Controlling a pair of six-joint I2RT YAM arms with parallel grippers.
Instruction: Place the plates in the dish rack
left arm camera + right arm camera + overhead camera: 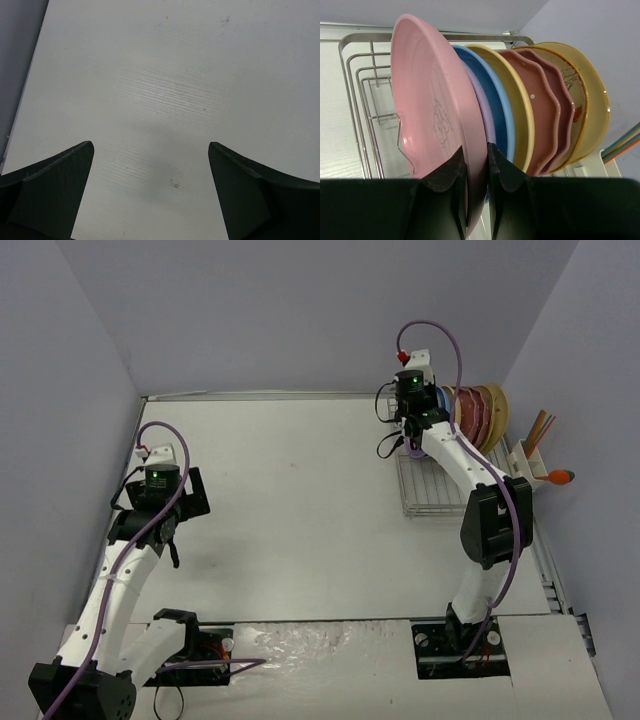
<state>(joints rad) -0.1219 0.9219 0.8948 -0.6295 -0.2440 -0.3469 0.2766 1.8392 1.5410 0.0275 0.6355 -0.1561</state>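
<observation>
My right gripper [476,147] is shut on the rim of a pink plate [430,100] with a small drawn figure, held upright at the front of a row in the dish rack [355,100]. Behind it stand a lilac plate [489,120], a blue one [495,95], a yellow one [515,95], two scalloped dusty-pink ones [542,100] and two tan ones [595,100]. From above, the right gripper [415,428] reaches to the plates [482,415] at the rack's [430,495] far end. My left gripper [163,506] hangs open over bare table [165,75], its fingers [60,180] wide apart, holding nothing.
A white caddy [527,465] with sticks and an orange-tipped utensil [558,478] sits on the rack's right side. Grey walls close the table at back, left and right. The rack's near rows [432,502] hold no plates.
</observation>
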